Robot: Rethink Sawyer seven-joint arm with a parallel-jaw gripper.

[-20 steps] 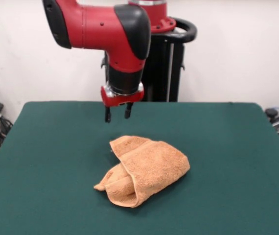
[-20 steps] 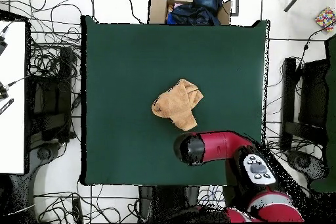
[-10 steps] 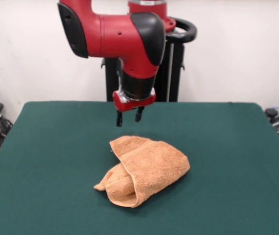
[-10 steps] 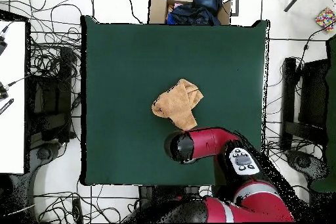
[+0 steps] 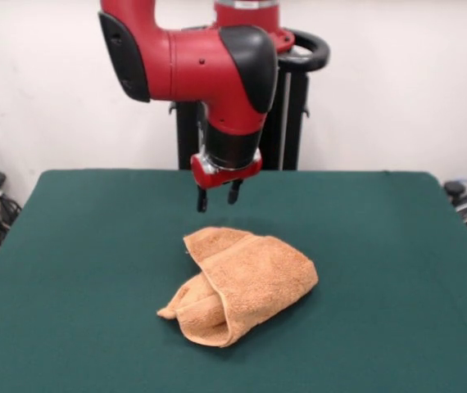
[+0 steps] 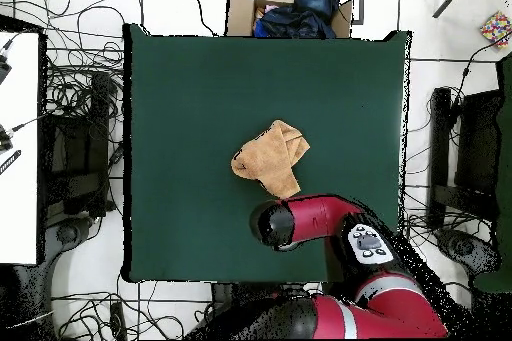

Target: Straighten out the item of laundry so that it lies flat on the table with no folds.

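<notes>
Above the table's (image 5: 70, 246) far side, the gripper (image 5: 217, 197) hangs with jaws spread wide and empty; the folded towel (image 5: 242, 282) lies mid-table, just nearer the camera, its long axis diagonal.

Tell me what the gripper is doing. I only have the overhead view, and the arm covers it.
Observer: The gripper is open, with nothing between its fingers.
Operator: Say whether it touches the towel.
Observer: No. It hangs in the air above the table, on the pedestal's side of the towel, and is clear of it.
Operator: Describe the folds.
Observer: A top layer wraps over a rolled part, so the towel stands up as a thick bundle, not flat.
</notes>
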